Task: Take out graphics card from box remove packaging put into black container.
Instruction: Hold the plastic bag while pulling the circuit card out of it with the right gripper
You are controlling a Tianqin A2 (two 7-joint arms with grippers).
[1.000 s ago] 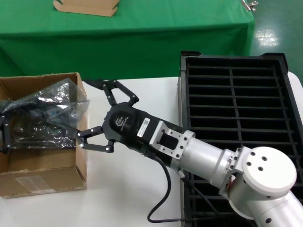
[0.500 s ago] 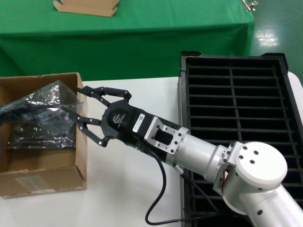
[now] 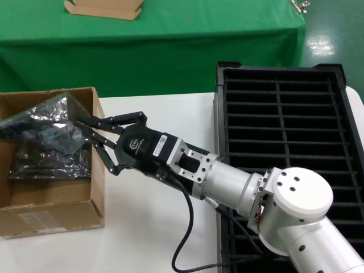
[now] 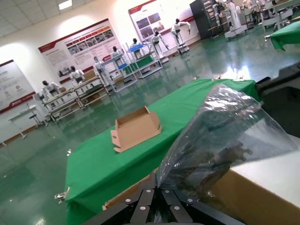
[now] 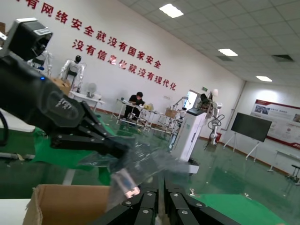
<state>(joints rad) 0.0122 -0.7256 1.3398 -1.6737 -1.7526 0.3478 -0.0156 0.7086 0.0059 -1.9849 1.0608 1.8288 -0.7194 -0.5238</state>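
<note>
The packaging (image 3: 48,116), a crinkly clear bag, hangs stretched over the open brown box (image 3: 51,213). A dark board, the graphics card (image 3: 42,136), shows dimly through it. My right gripper (image 3: 78,121) reaches over the box's right wall and is closing on the bag's near corner; in the right wrist view the plastic lies between its fingers. My left gripper (image 4: 161,188) is shut on another corner of the bag (image 4: 225,131). It appears across the bag as a dark hand (image 5: 79,133). The black container (image 3: 219,114) stands to the right.
More wrapped dark boards (image 3: 51,168) lie on the box floor. A flat tan cardboard tray (image 3: 102,8) sits on the green table (image 3: 170,40) behind. My right arm's cable (image 3: 185,244) trails over the white table (image 3: 148,227) between box and container.
My right gripper moved left to the box and went from wide open to nearly shut on the bag's corner. The bag now sits higher and tauter.
</note>
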